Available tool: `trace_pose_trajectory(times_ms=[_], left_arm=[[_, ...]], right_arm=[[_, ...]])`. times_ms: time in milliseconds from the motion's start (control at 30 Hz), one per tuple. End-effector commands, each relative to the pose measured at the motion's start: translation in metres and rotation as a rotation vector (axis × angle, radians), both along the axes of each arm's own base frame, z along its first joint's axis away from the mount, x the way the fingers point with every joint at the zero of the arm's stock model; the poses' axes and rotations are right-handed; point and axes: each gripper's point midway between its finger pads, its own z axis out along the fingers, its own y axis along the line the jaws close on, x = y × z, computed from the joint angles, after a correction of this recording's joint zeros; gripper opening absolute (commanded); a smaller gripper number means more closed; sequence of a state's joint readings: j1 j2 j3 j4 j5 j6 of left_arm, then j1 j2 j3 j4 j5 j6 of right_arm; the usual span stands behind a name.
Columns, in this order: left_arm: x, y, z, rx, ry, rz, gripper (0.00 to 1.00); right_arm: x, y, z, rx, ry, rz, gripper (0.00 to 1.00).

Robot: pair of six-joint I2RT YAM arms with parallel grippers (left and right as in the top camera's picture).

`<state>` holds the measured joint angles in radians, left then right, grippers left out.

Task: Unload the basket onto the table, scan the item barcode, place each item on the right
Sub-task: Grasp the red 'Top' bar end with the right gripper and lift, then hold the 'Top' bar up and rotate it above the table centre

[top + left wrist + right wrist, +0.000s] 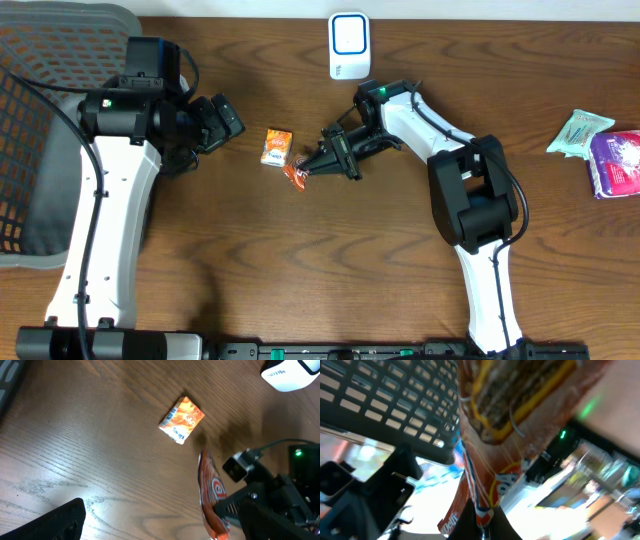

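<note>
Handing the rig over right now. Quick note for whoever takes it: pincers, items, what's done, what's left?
Left pincer: open, empty, beside the small orange packet lying on the table.
Right pincer: shut on the red-orange snack packet, held on edge mid-table.
White device, likely the scanner, sits at the far edge, apart from both arms.
Done: item gripped.
Left: bring its barcode to the white device. The barcode side is not visible in any view.

Checkout-style bench: white scanner (349, 45), snack packet (296, 175), mesh basket (40, 120), wood table (300, 280).
</note>
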<state>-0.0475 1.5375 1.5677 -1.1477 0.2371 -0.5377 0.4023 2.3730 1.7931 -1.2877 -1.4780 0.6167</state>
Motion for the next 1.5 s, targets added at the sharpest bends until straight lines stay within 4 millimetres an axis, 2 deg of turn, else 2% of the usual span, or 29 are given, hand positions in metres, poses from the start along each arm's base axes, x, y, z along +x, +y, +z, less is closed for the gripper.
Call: trace_pose_trajectory(times_ms=[0,100,367,1000,1200,1333,1467], left_arm=[[0.001,0.002,0.0,0.007,-0.001,-0.008,0.98],[0.001,0.001,0.0,0.006,-0.001,-0.008,0.98],[0.001,0.002,0.0,0.007,-0.001,-0.008,0.98],[0.001,0.002,0.0,0.007,-0.001,-0.008,0.98],[0.001,0.001,0.0,0.006,-0.001,-0.008,0.98],[0.001,0.001,0.0,0.006,-0.001,-0.008,0.98],[0.001,0.001,0.0,0.006,-0.001,-0.008,0.98]], right_arm=[[-0.001,-0.001,0.012,0.025,0.143,-0.032,0.02],[-0.006,-0.003,0.015,-0.008,0.217,-0.035,0.01],[-0.013,-0.006,0.019,-0.013,0.23,-0.035,0.01],[-0.015,-0.007,0.02,0.012,0.169,-0.031,0.01],[-0.006,-0.003,0.005,0.037,0.001,-0.004,0.01],[0.008,0.0,-0.02,-0.024,-0.162,0.024,0.01],[0.032,-0.001,-0.046,-0.169,-0.351,0.036,0.01]])
